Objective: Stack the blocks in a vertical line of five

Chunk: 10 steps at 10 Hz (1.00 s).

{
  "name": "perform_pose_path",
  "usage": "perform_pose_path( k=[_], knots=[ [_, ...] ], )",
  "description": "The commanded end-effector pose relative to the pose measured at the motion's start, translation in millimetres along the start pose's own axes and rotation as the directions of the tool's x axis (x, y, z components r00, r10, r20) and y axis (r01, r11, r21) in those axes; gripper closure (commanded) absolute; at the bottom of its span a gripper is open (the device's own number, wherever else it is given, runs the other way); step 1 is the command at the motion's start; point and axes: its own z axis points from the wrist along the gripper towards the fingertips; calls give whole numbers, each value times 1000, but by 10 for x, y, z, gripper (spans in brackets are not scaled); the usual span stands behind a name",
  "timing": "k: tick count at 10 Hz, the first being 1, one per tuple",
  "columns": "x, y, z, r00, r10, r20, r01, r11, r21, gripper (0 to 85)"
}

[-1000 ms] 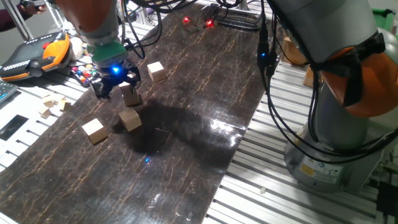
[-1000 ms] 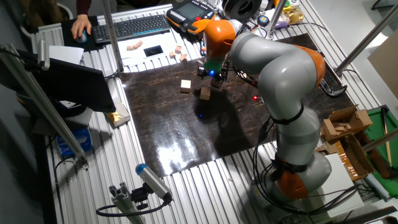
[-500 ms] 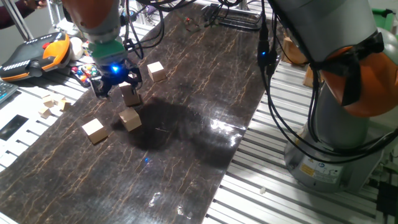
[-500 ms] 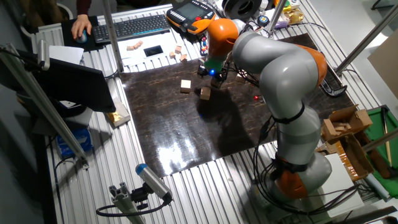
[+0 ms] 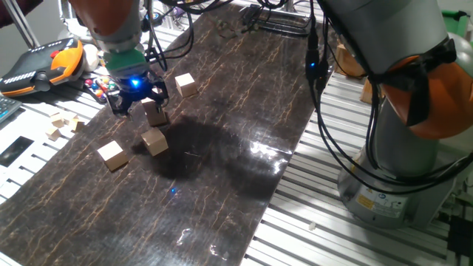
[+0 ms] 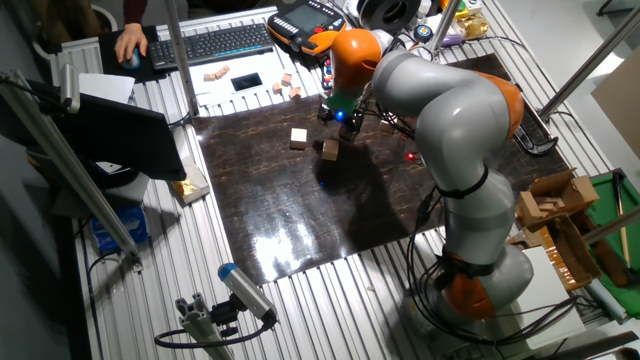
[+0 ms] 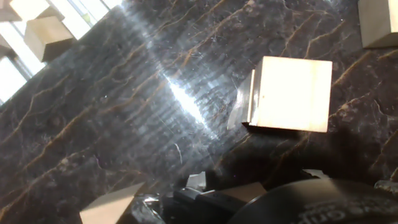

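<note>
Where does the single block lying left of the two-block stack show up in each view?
One fixed view: the lone block is at lower left, left of the stack.
The other fixed view: upper middle, again left of the stack.
Hand view: probably the block cut off by the bottom edge, at lower left.
Shared landmark: the stack, which is the large block in the hand view.

The arm is reaching across the table, its orange wrist bending down above the gripper (image 5: 138,100). The gripper (image 6: 341,118) is pointing downward, a blue light glowing just above its dark fingers, which are standing spread apart.
</note>
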Motion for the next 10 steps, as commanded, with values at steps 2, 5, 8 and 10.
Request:
perform_pose_path(
  k=[2,5,8,10],
  knots=[
    [0,0,0,1000,-10,2,10,1000,2,93],
    [134,83,119,999,-39,-5,39,999,-1,80],
    [256,54,176,999,-44,-17,44,999,-5,83],
    [299,14,218,998,-64,-17,64,998,-3,87]
  ],
)
